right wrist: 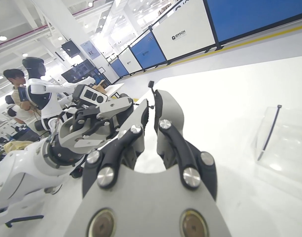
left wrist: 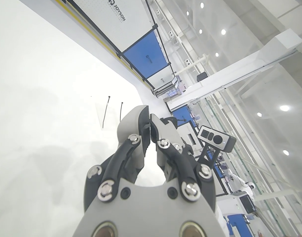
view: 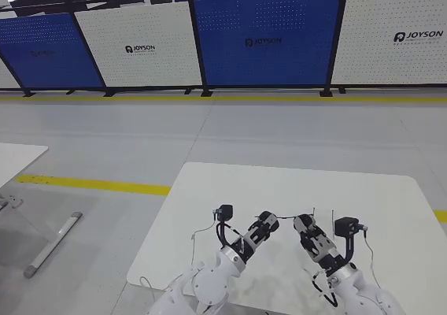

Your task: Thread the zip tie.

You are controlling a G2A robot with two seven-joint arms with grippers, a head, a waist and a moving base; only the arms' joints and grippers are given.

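While both arms hang over the table (view: pixel 365 189) close to its near edge, the top view shows the left tool (view: pixel 267 222) and right tool (view: pixel 303 225) pointed at each other, with the tie (view: pixel 286 216) a thin dark line bridging the gap between them, clear of the table. From the left wrist, the left tool (left wrist: pixel 149 122) has its fingers all but touching, pinched on a dark sliver that I take to be the tie's tail. Two spare ties (left wrist: pixel 105 112) lie on the table beyond, near its middle. From the right wrist, the right tool (right wrist: pixel 152 104) is likewise almost closed on the strap, just below the head (right wrist: pixel 151 84), which stands up above the fingertips. A thin black stretch runs across to the left tool (right wrist: pixel 130 106), and a clear box (right wrist: pixel 284 129) sits further along the table. The risk, as I judge it, lies in those slim grips. A strap this thin could twist or slide between the pads if either arm pulls, so the tail would meet the head off-line and buckle rather than enter the slot. If one tool eases open too soon, the tie would drop to the table.
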